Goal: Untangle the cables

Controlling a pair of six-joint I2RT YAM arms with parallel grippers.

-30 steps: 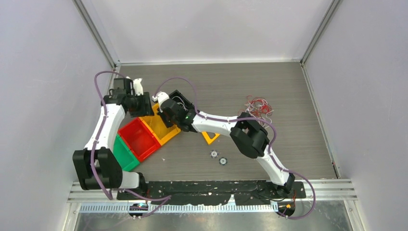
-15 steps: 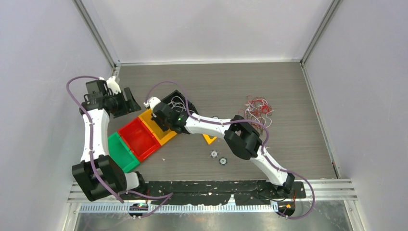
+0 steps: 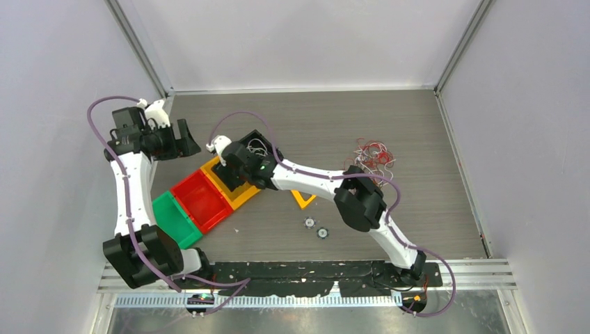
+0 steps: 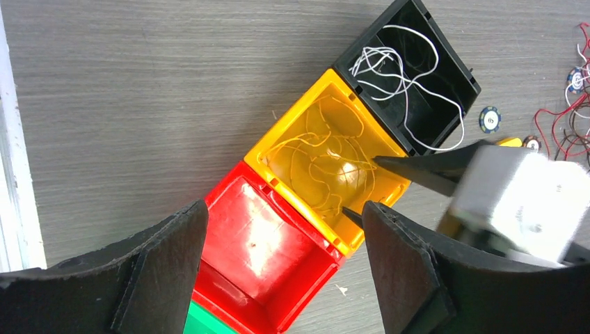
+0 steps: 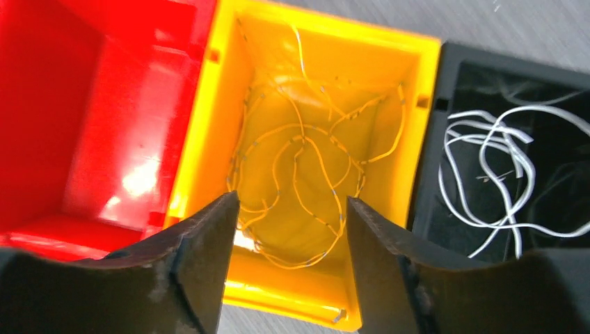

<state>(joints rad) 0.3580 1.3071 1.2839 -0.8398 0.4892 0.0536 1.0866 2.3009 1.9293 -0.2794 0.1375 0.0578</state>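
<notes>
Left tool has swung left, off the yellow bin toward the counter edge, jaws wide, empty. Right tool, above that bin, stands parted, empty.

Cable tangle, strands too tiny
</notes>
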